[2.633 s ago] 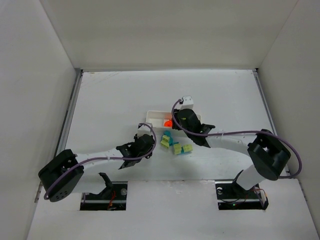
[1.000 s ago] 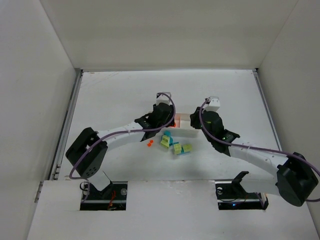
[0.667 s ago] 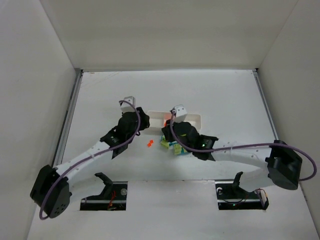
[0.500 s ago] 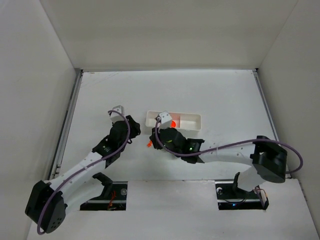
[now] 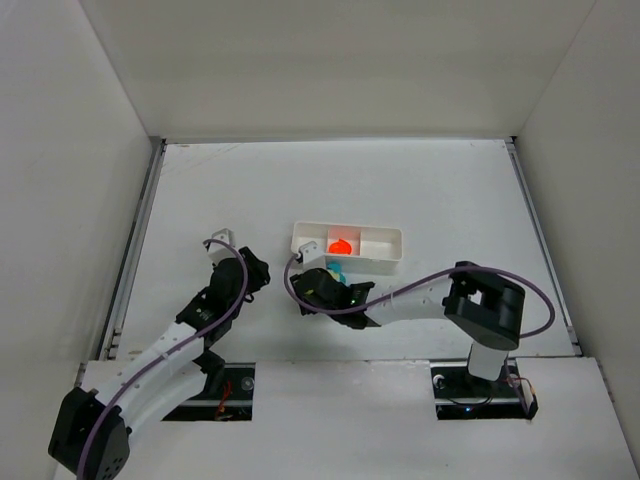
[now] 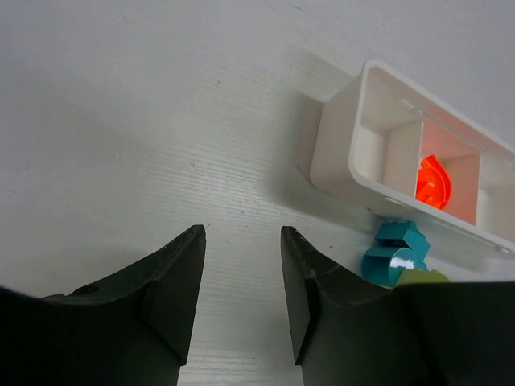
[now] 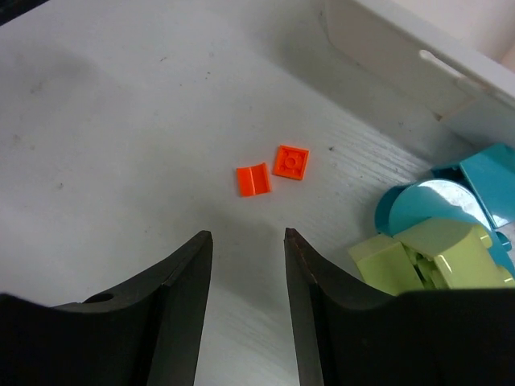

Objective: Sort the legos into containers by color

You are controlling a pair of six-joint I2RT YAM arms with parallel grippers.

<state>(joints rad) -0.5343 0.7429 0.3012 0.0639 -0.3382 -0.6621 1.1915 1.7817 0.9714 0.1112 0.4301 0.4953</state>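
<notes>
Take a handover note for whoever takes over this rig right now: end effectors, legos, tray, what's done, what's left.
Left end effector: open, empty, left of the tray.
Right end effector: open, empty, facing two loose orange legos.
Done: one orange lego in the middle compartment.
Left: those two, plus cyan legos and yellow-green legos, all on the table beside the tray.

The left arm [image 5: 165, 345] and right arm [image 5: 415, 300] each have white links, bulky black joints, a looping purple cable [image 5: 425, 280] and angular, tapered black fingers [image 6: 173, 289].
</notes>
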